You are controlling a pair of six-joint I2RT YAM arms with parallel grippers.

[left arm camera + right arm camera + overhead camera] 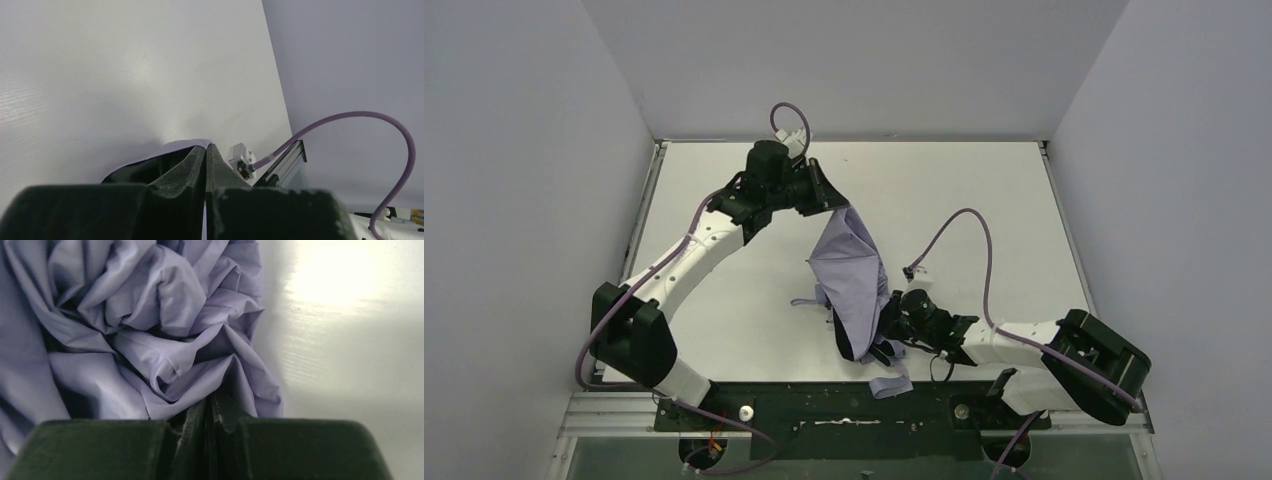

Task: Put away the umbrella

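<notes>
Currently the umbrella (849, 265) is a slack lavender sheet strung between the two claws, over the white table (984, 200).

Left gripper (832, 197) sits at the umbrella's far top corner, jaws pressed together on the canopy edge. That corner is lifted off the table. Left wrist view agrees: fingers (192, 167) flat against each other, a sliver of lavender hem (187, 144) right at the tips, black inner fabric bunched on the left of them.

Right gripper (892, 322) is at the umbrella's near end, on its right side, touching the folds where the black lining shows. In the right wrist view the fingers (192, 422) are squeezed together. Crumpled lavender canopy (150, 315) fills the upper left and comes right down onto the tips. Cannot tell whether a fold is caught between them or just draped over them. Bare table lies to the right of the umbrella there.

The canopy runs diagonally from the left gripper down toward the right gripper, narrow at the top and wider through the middle.

A lavender strap (888, 386) trails from the umbrella's near end and lies flat, on the near side of the right gripper.

A purple cable (969, 225) arcs above the table to the right of the umbrella, apart from it.
</notes>
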